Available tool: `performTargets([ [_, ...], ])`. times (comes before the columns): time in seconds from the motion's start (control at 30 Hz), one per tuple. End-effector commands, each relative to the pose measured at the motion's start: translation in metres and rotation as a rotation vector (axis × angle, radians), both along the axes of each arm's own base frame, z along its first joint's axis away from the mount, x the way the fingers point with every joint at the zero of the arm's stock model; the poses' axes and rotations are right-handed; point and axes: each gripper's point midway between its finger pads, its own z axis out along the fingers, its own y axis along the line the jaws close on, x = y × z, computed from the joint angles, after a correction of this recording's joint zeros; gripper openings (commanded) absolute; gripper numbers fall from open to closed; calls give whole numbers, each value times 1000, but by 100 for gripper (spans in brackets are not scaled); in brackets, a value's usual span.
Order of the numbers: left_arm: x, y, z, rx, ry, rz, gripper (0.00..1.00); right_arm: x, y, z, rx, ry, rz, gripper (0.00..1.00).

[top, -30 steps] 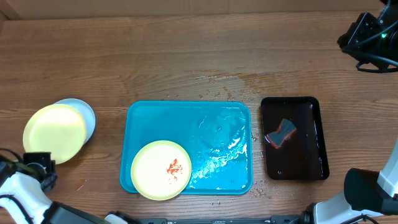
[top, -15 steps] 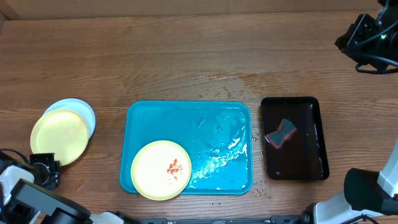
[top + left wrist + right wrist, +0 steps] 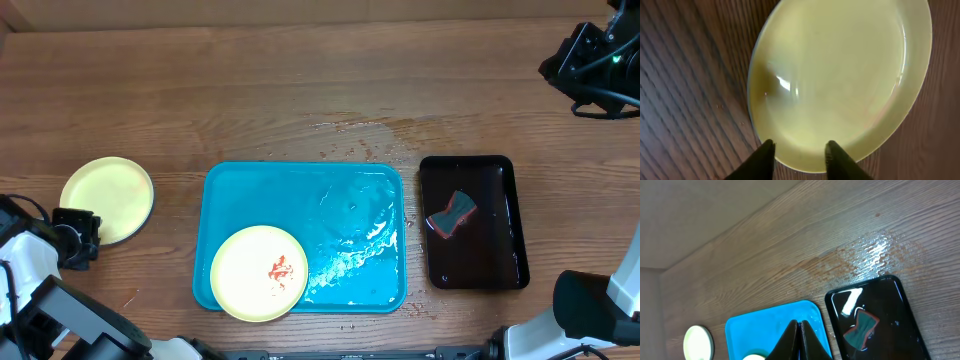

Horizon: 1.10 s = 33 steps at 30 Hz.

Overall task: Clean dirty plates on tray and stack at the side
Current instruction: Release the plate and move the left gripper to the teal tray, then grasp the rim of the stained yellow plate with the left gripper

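Your left tool (image 3: 799,159) sits at the near left corner of the worktop (image 3: 250,90), fingers spread and gripping nothing. The rim of the clean yellow plate (image 3: 840,75) lies right at its tips; touching or just clear, you can't tell. That plate rests by the left edge, wiped and free of sauce. From above only this one shows there, so whether another lies under it is hidden.

Next along the near edge, the smeared plate (image 3: 259,272) sits in the near left corner of the turquoise tray (image 3: 350,190), its red smear (image 3: 278,268) unwiped. That looks like the job left: wipe it and stack it.

Further right, the sponge (image 3: 452,215) lies in the black tray (image 3: 470,159). Your right tool (image 3: 800,339), fingers pressed together, hangs over the far right corner, well apart from everything.
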Motion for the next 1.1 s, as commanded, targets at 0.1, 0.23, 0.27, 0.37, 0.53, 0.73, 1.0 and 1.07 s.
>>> performTargets([
  [0.1, 4, -12, 2, -20, 0, -75, 33, -6, 2, 14, -6, -47, 10, 4],
  [0.23, 13, -43, 6, -8, 28, -237, 40, -5, 2, 13, -7, -45, 9, 19],
  [0.27, 14, -52, 7, 1, 46, -275, 41, -4, 2, 13, -6, -44, 9, 25],
  [0.37, 18, -79, 12, 59, 110, -400, 43, -2, 1, 9, -5, -33, 9, 34],
  [0.53, 29, -144, 26, 124, 143, -650, 54, 2, 1, 3, -1, -14, 8, 45],
  [0.73, 5, -197, 20, 165, 319, -840, 75, 5, 0, -2, 1, 4, 9, 66],
  [1.0, -23, -218, 15, 135, 437, -920, 80, 6, 0, -3, -2, 6, 12, 67],
  [1.07, -32, -219, 10, 120, 462, -928, 80, 6, 0, -3, -1, 6, 12, 67],
])
